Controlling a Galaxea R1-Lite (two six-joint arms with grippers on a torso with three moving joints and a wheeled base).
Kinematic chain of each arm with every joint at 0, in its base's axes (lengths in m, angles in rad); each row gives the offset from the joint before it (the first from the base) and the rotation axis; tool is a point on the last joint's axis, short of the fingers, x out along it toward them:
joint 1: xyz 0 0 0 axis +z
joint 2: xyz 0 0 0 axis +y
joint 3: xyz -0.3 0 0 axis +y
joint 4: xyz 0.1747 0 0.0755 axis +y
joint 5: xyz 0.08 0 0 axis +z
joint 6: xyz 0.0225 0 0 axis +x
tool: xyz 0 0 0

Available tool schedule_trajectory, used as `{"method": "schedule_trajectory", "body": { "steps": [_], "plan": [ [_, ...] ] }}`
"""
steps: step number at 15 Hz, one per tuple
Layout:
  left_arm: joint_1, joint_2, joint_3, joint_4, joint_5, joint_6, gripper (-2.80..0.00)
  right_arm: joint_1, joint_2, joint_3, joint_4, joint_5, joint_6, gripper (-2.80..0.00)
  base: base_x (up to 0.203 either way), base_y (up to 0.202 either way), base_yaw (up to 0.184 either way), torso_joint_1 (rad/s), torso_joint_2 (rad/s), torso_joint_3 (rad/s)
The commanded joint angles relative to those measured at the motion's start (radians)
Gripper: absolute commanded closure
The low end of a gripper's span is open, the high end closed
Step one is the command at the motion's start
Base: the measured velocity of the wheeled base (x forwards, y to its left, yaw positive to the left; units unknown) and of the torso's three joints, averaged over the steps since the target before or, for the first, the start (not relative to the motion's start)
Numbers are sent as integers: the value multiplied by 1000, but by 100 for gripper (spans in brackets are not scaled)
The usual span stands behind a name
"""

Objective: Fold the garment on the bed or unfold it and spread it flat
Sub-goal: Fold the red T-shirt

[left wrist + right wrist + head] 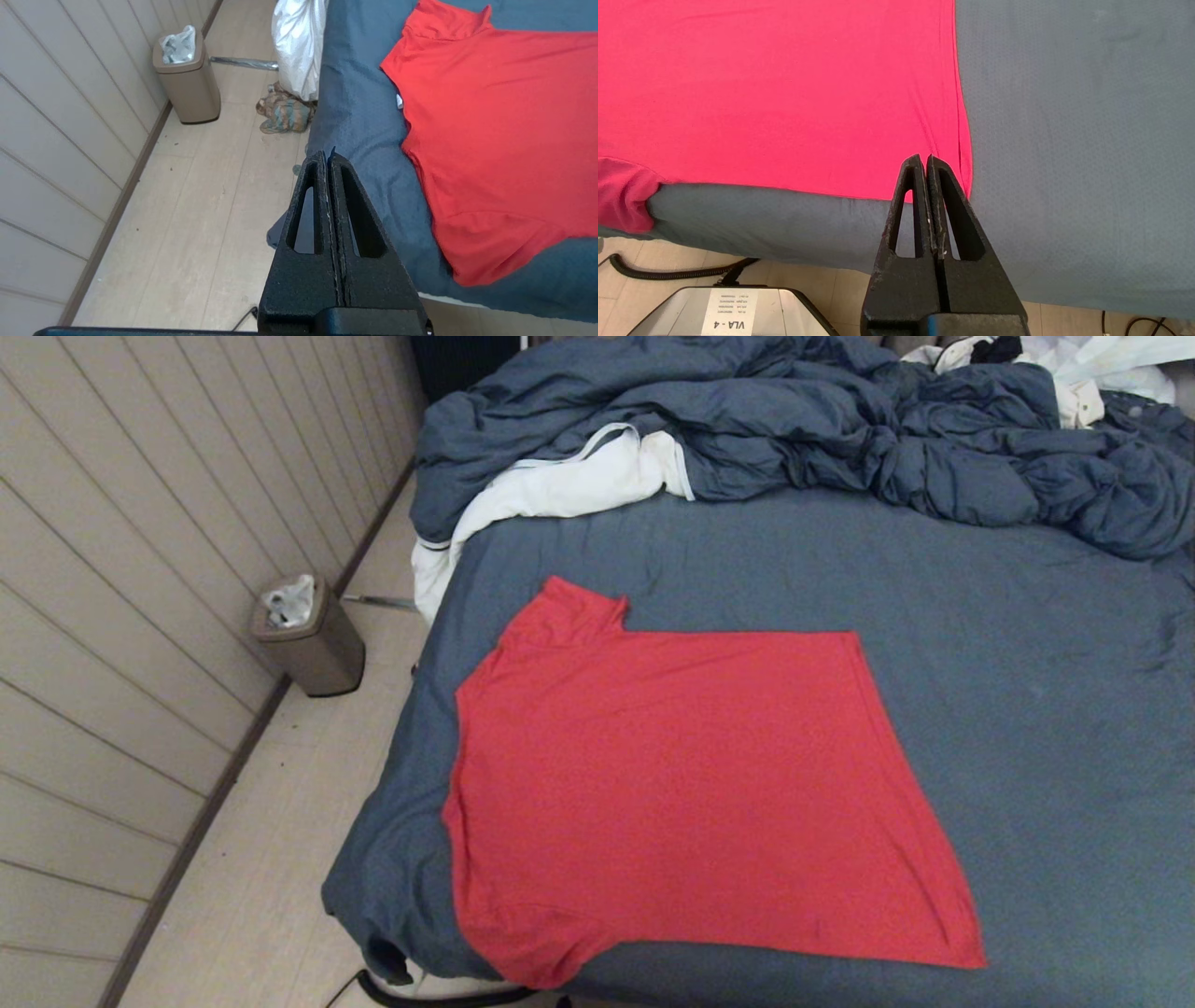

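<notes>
The red garment (681, 784) lies spread flat, plain side up, on the bed (1027, 691) near its front left corner. Its neck points left and its hem right; one sleeve hangs over the front edge. A small white neck tag (399, 101) peeks out at the collar. Neither arm shows in the head view. My left gripper (326, 156) is shut and empty, held off the bed's left front corner, apart from the garment (495, 140). My right gripper (924, 159) is shut and empty, held before the bed's front edge, by the garment's (784, 93) hem corner.
A rumpled blue duvet (840, 429) and a white cloth (560, 485) are heaped at the far side of the bed. A tan bin (313, 635) stands by the panelled wall on the left floor. My base (728, 310) and cables lie below the bed's front edge.
</notes>
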Motion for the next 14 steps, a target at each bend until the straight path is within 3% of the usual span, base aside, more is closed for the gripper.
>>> {"method": "schedule_trajectory", "body": {
  "steps": [1,14],
  "plan": [
    [0,0,0,-1,0,1,0,1,1,0,0,0,0,0,0,0,0,0,0,0],
    [0,0,0,-1,0,0,0,1,2,0,0,3,-2,0,0,0,0,0,0,0]
  ]
}}
